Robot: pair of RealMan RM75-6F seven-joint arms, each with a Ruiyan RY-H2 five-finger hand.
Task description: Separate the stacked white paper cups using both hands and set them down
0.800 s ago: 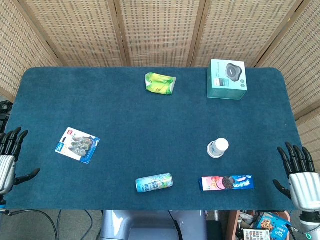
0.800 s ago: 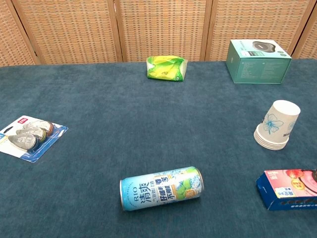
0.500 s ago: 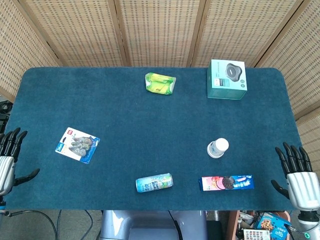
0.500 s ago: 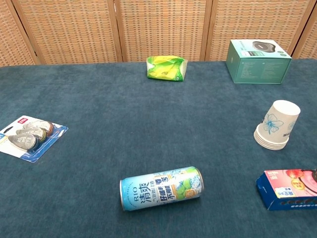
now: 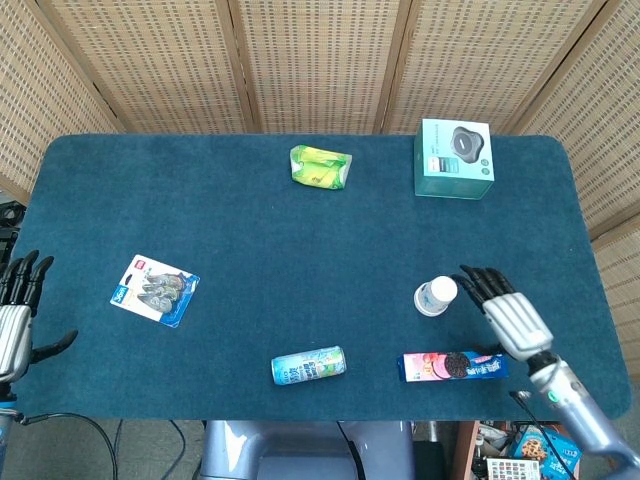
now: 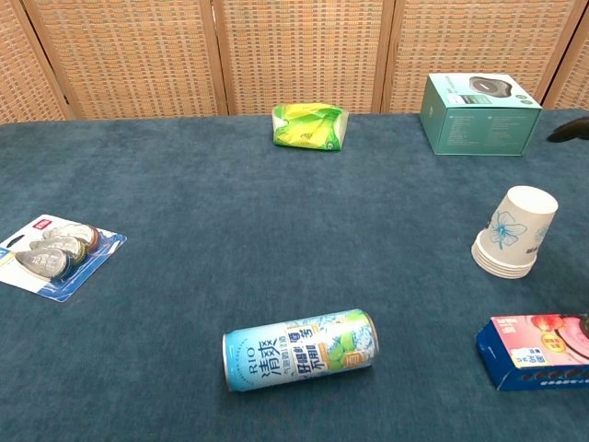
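The stacked white paper cups point(image 5: 436, 295) stand upside down on the blue table, right of centre; in the chest view the cups point(image 6: 516, 231) show a blue flower print. My right hand point(image 5: 500, 308) hovers just right of the stack with its fingers spread, holding nothing; a dark fingertip point(image 6: 571, 129) shows at the right edge of the chest view. My left hand point(image 5: 16, 318) hangs off the table's left edge, fingers apart and empty.
A cookie box point(image 5: 453, 365) lies just in front of the cups and a drink can point(image 5: 308, 365) lies on its side at front centre. A blister pack point(image 5: 154, 289) sits at the left, a green pouch point(image 5: 320, 166) and teal box point(image 5: 454, 158) at the back.
My right hand has moved in from the table's right edge toward the left, ending beside the cup stack. The left hand has barely shifted. The cups have not moved.
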